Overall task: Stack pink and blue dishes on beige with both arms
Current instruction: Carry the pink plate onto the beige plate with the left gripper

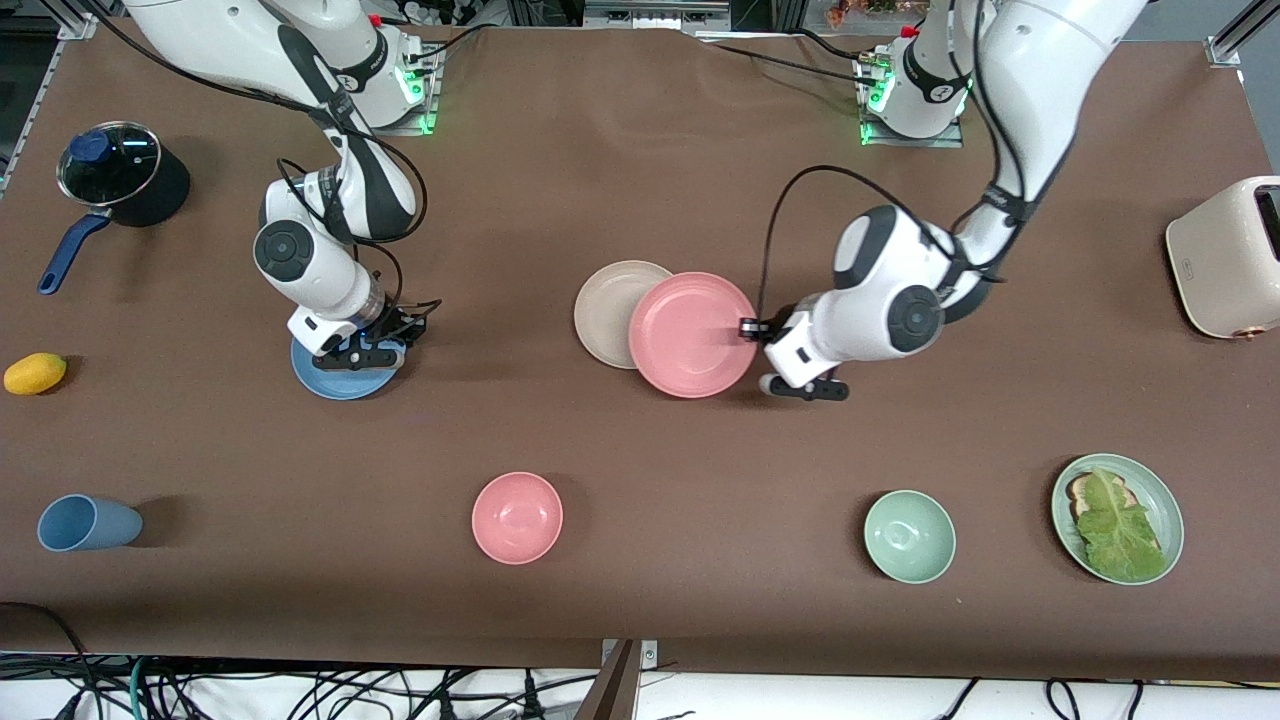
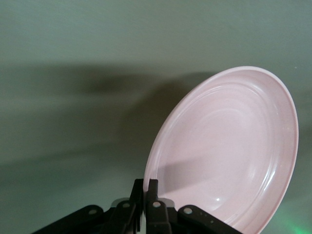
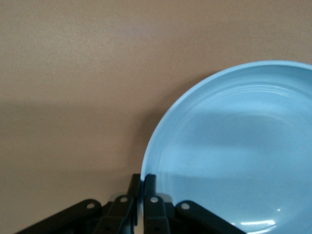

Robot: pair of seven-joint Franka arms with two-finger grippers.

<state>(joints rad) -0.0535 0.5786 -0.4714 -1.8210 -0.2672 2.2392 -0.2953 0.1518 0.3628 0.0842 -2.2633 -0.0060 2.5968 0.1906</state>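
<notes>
The pink plate (image 1: 685, 335) hangs tilted, overlapping the edge of the beige plate (image 1: 608, 308) that lies flat mid-table. My left gripper (image 1: 748, 328) is shut on the pink plate's rim at the side toward the left arm's end. In the left wrist view the jaws of the left gripper (image 2: 146, 187) pinch the rim of the pink plate (image 2: 234, 151), and the beige plate is hidden. The blue plate (image 1: 335, 383) sits low toward the right arm's end, with my right gripper (image 1: 372, 352) shut on its rim. The right wrist view shows the right gripper (image 3: 144, 183) on the blue plate (image 3: 234, 151).
A lidded dark pot (image 1: 120, 175), a yellow fruit (image 1: 35, 373) and a blue cup (image 1: 85, 522) are at the right arm's end. A pink bowl (image 1: 517, 517), a green bowl (image 1: 909, 536) and a green plate of toast and lettuce (image 1: 1117, 517) lie nearer the camera. A cream toaster (image 1: 1225, 258) stands at the left arm's end.
</notes>
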